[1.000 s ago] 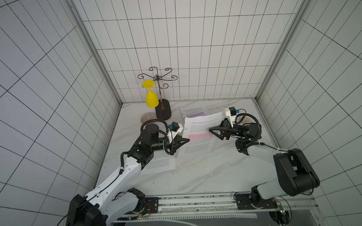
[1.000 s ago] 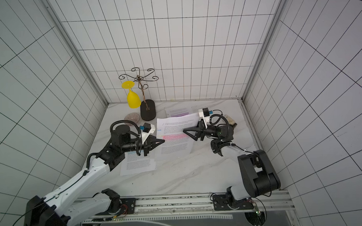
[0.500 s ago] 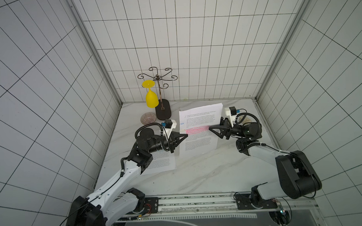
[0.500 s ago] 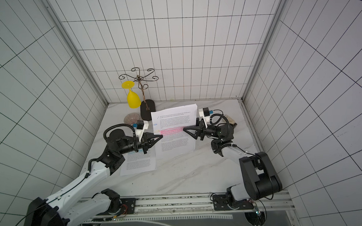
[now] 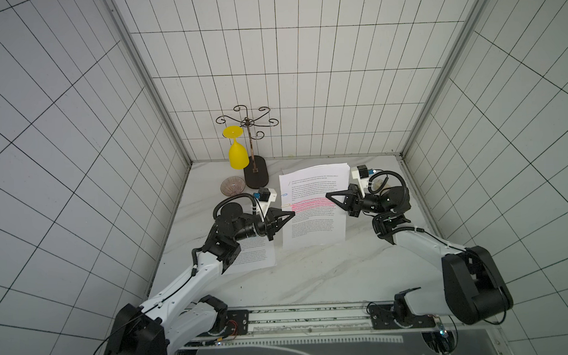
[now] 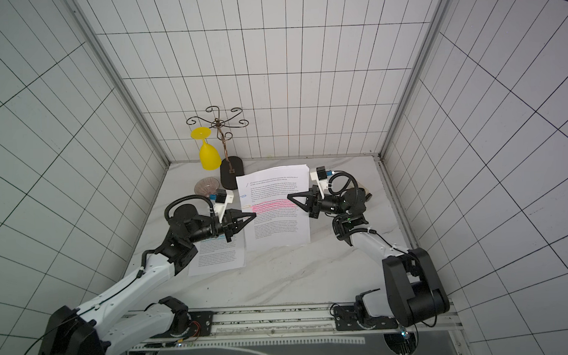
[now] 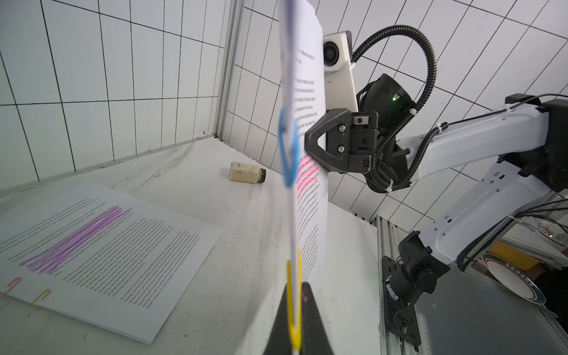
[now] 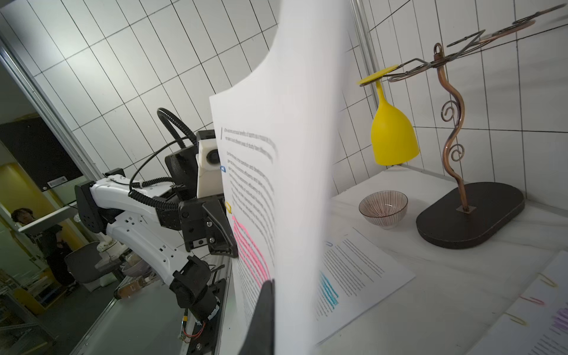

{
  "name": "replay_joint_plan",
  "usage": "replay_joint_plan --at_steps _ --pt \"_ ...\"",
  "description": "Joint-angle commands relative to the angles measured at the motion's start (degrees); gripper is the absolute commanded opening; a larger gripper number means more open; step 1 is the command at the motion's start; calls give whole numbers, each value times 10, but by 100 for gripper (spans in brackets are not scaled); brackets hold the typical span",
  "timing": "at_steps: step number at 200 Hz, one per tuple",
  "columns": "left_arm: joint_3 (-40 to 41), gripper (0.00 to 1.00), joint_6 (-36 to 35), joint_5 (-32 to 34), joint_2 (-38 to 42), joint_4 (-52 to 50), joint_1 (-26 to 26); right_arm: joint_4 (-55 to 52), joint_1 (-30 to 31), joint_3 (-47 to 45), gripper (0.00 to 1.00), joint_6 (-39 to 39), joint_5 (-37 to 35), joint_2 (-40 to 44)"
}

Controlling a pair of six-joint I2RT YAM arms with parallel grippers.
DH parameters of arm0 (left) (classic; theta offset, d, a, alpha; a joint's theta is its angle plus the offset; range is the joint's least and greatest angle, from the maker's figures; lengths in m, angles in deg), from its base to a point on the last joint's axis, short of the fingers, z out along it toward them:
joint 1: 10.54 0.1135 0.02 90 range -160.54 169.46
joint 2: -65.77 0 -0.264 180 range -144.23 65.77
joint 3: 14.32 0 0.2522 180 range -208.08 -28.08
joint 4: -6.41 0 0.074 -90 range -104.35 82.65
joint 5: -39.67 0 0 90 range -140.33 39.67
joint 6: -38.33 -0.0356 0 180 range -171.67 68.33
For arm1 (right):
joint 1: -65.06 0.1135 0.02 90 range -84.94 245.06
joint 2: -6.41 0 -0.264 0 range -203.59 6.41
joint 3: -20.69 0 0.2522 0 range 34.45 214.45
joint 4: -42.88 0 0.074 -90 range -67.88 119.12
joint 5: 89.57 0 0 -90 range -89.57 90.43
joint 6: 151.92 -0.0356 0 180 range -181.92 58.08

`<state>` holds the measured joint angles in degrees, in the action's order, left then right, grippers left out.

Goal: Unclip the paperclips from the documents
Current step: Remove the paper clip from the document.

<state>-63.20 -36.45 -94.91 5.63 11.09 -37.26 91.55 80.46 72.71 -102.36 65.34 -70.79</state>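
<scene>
both top views: see pink-band document (image 5: 313,216) up off the bench (image 5: 306,281), standing on edge between the two arms; can't tell if its lower edge touches the bench. find left tool (image 5: 292,213) closed on the edge facing the left arm, level with the pink band. find right tool (image 5: 328,195) closed on the opposite edge, slightly further up the page. spot blue paperclip (image 5: 284,195) and gold paperclip (image 5: 287,205) on the left-arm edge, gold one just beside the left tool tip. note blue-band document (image 5: 256,255) flat on the bench, partly under the left arm. at the back: yellow glass (image 5: 238,157) hanging upside down from wire stand (image 5: 256,177), striped bowl (image 5: 232,186) beside the stand base.

left wrist: looks along the held sheets edge-on. see gold paperclip (image 7: 294,307) running between the left tool fingers (image 7: 316,332), pinched together on paper and clip. blue paperclip (image 7: 289,147) further along the same edge, blurred. right tool (image 7: 312,144) clamped on the far edge by the pink band. purple-band document (image 7: 101,242) flat on the bench, pink paperclip (image 7: 13,284) and second gold paperclip (image 7: 41,296) on one edge. small jar (image 7: 247,176) on its side, well apart from the papers.

right wrist: only one of the right tool's fingers (image 8: 263,316) in view, pressed to the held sheets; other side hidden by paper. left tool (image 8: 226,236) gripping the far edge, gold paperclip (image 8: 229,207) just beside it, blue paperclip (image 8: 222,168) further along. second blue paperclip (image 8: 329,244) on the blue-band document (image 8: 362,270) lying on the bench.
</scene>
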Motion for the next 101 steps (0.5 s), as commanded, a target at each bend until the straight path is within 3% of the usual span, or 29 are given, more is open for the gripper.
replay_joint_plan --at_steps 1,17,58,101 --pt "-2 18 -4 -3 -8 5 3 -97 2 57 0 45 12 18" --pt "-16 23 -12 4 -14 -1 4 -156 2 61 0 52 11 20" --pt "-48 24 -12 13 -35 2 8 -233 2 59 0 59 9 28" --pt "-43 9 -2 15 -52 3 15 -360 2 72 0 101 -11 40"
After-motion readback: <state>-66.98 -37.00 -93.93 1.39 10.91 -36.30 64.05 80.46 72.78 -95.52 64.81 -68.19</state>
